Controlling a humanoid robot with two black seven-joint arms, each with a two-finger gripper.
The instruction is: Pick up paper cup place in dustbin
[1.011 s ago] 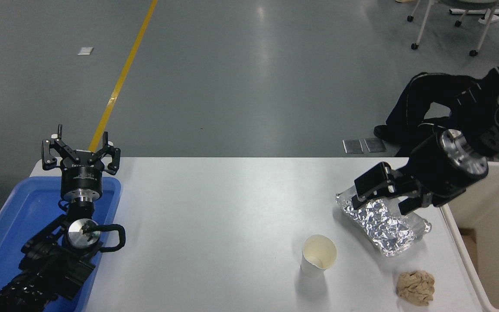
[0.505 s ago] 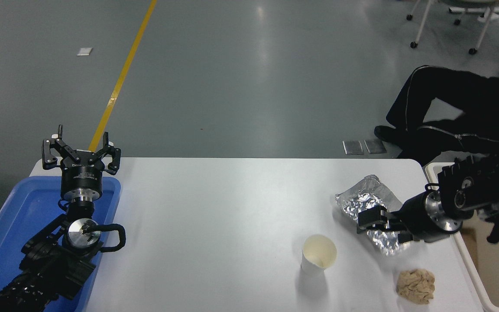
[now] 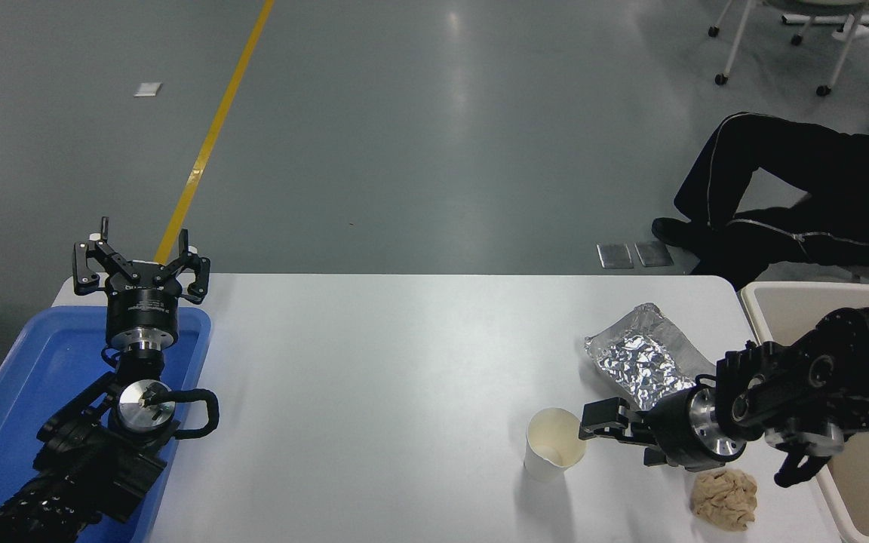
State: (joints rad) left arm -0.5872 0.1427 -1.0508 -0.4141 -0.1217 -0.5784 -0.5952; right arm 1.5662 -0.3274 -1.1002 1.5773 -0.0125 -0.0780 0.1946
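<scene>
The paper cup [image 3: 554, 443], small and white with a cream inside, stands upright on the white table right of centre. My right gripper [image 3: 594, 436] reaches in low from the right and points left at the cup. Its fingers are open, with the tips right beside the cup's right wall; whether they touch it I cannot tell. The beige dustbin [image 3: 789, 291] stands off the table's right edge, partly hidden behind my right arm. My left gripper [image 3: 140, 260] is parked open above the blue tray at the far left.
A crumpled foil tray [image 3: 642, 356] lies just behind my right gripper. A tan paper ball [image 3: 723, 498] sits under the right wrist near the front edge. The blue tray [image 3: 12, 392] fills the left end. A person's legs [image 3: 774, 188] stretch across the floor at upper right.
My right arm has come down from above the foil tray and swung forward and left, so the gripper now sits low beside the cup. The cup and left arm have not moved.
</scene>
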